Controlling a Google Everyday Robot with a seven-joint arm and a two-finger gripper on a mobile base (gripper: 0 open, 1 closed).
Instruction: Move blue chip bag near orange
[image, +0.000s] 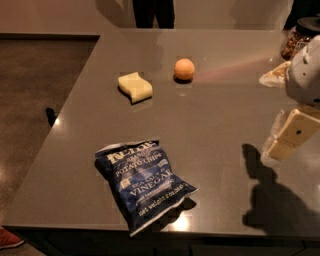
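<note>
Gripper (291, 136) at the far right, well above the grey table (215, 120): cream-coloured, blocky and flat-sided, with squared edges and one small dark round mark on the broad face. Above it, a rounded arm housing (304, 75), pale grey-white, smooth and matte, cut off by the picture's right edge.

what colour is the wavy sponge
The wavy sponge is pale yellow, clearest in the camera view; the cream gripper hovers at right.

blue chip bag (142, 182): white lettering "POTATO CHIPS" and "VINEGAR"; the top brand line is too blurred to read.
gripper (289, 139): right edge; the bag lies well to its left.
</note>
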